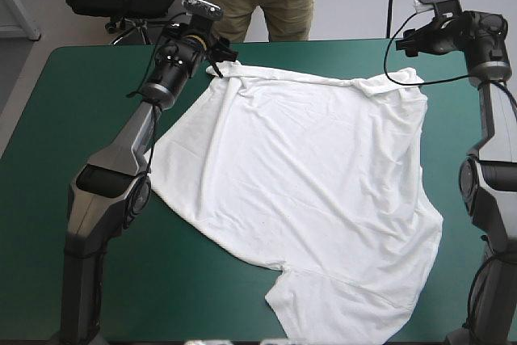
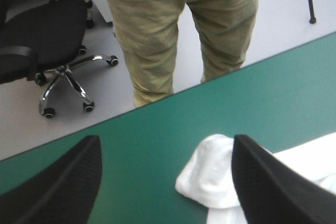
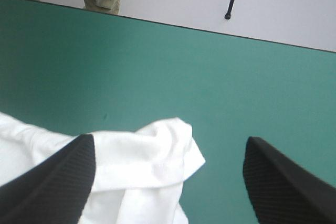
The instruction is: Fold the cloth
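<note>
White T-shirt [image 1: 307, 191] spread flat across the middle and right of the teal-green table [image 1: 97, 103], left gripper [image 2: 165, 145] wide apart at its far left corner, right gripper [image 3: 169, 139] also open at the far right corner

The T-shirt [image 1: 307, 191] covers the table's [image 1: 73, 103] middle and right, almost from far edge to near edge. Bare teal-green cover lies free along the left edge, at the near left corner and in a far-edge strip. The left arm [image 1: 133, 139] slants over the left part; the right arm [image 1: 491, 111] lines the right edge.
</note>
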Tool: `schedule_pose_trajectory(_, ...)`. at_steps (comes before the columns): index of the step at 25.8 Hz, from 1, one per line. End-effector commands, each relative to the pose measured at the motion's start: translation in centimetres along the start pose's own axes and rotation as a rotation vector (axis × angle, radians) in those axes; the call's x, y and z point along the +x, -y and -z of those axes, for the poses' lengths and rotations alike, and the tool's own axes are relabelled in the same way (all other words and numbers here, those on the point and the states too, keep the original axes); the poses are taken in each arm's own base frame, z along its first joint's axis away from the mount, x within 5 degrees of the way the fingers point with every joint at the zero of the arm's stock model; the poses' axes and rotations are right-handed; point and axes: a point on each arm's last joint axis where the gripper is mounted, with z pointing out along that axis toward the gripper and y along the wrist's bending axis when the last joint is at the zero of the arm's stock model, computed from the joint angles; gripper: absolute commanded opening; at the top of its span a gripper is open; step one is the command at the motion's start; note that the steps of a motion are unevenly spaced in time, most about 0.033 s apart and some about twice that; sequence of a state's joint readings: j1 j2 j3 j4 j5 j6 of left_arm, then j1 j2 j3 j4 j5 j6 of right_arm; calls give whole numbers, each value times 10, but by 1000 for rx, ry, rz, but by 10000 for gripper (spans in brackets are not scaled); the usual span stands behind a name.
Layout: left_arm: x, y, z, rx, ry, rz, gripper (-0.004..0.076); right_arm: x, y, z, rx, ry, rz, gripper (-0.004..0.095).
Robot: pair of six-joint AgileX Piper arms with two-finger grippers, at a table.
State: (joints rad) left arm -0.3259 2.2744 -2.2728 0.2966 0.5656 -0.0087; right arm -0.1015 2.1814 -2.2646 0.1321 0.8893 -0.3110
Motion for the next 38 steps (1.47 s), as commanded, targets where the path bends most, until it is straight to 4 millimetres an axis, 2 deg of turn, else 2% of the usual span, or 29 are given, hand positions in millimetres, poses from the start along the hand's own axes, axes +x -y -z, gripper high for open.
schedule_pose_trajectory(1,-68,-33,91,-72,151,3,502,-31,1,79,14,96,16,647)
schedule_pose_trajectory(6,-79,-53,163,-95,4,13,493,-23,-14,124,-115,-44,50,591)
schedule_pose_trajectory(9,-79,-54,195,-27,-62,18,452,-23,-22,154,-156,-12,39,564)
schedule_pose_trajectory(10,-80,-54,211,8,-75,27,438,-22,-25,167,-175,-1,32,558)
schedule_pose_trajectory(12,-79,-52,226,55,-91,27,426,-16,-33,193,-191,13,30,554)
schedule_pose_trajectory(14,-76,-51,242,95,-121,22,425,-1,-38,209,-195,-14,24,554)
schedule_pose_trajectory(18,-61,-48,267,152,-192,-1,426,41,-50,239,-202,-85,3,554)
schedule_pose_trajectory(23,-32,-43,281,168,-258,-6,426,102,-64,258,-189,-147,-29,554)
schedule_pose_trajectory(25,-16,-40,283,167,-269,7,425,129,-67,256,-169,-195,-51,554)
schedule_pose_trajectory(26,-4,-37,286,165,-271,31,425,153,-72,250,-176,-252,-63,554)
schedule_pose_trajectory(27,4,-35,289,165,-269,38,425,164,-74,248,-173,-264,-76,554)
schedule_pose_trajectory(28,23,-29,286,176,-293,56,425,181,-76,243,-155,-292,-93,554)
schedule_pose_trajectory(30,41,-24,288,191,-324,59,425,205,-76,232,-126,-370,-112,554)
schedule_pose_trajectory(34,61,-19,289,207,-366,64,425,236,-79,211,-112,-446,-133,554)
schedule_pose_trajectory(36,72,-15,286,218,-393,66,425,262,-82,191,-121,-529,-143,554)
schedule_pose_trajectory(38,75,-14,285,219,-401,65,425,280,-84,177,-123,-577,-158,554)
